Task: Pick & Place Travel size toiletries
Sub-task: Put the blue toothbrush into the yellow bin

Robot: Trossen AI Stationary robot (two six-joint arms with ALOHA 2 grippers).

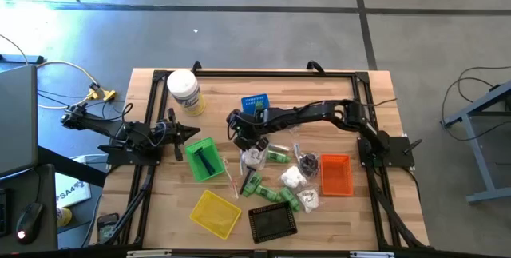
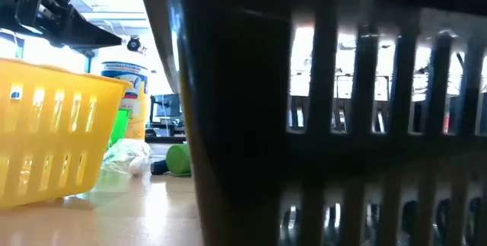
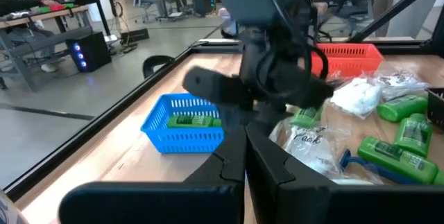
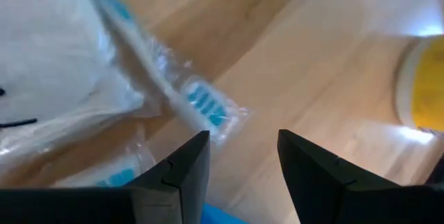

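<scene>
- Most of the toiletries (image 1: 281,180) are unsorted, in our judgement: green bottles (image 1: 264,186), white packets (image 1: 291,177) and wrapped pieces lie loose in a cluster on the surface (image 1: 152,202) between the green basket (image 1: 203,160) and the orange basket (image 1: 336,175).
- Two baskets already hold something: the blue basket (image 1: 255,103) contains a green bottle, and the green basket contains a dark blue item.
- We see no toiletry in the yellow basket (image 1: 215,212), the black basket (image 1: 273,222) or the orange basket from above.
- We find the right tool (image 4: 239,161) over the far left edge of the cluster with its jaws apart and nothing between them; a wrapped toothbrush (image 4: 177,92) lies just beyond the jaws on bare wood.
- We find the left tool (image 1: 194,132) closed and empty, waiting beside the green basket, near the white jar (image 1: 184,92).
- We note that only the high view shows all five baskets and the full spread of items.
- The left wrist view alone confirms the bottle inside the blue basket and shows the right arm (image 3: 277,64) standing over the packets.
- The right wrist view alone shows the toothbrush wrapper and the open jaws close up.
- The low view is largely blocked by the black basket wall; it adds a side look at the yellow basket and one green bottle lying on the surface.
</scene>
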